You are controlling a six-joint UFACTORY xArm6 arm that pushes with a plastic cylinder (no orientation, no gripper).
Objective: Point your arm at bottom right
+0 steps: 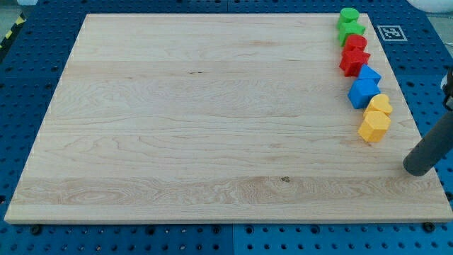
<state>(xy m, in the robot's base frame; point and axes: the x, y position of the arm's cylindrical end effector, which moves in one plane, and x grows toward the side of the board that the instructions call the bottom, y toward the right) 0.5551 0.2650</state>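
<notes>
My tip is the lower end of a dark rod that comes in from the view's right edge. It rests near the board's right edge, in the lower right part of the wooden board. Blocks stand in a column along the board's right side: a green round block, a green star-like block, a red block, a red star-like block, two blue blocks, a yellow block and a yellow hexagon-like block. My tip is below and right of the lowest yellow block, apart from it.
The board lies on a blue perforated table. A black-and-white marker tag sits off the board at the top right.
</notes>
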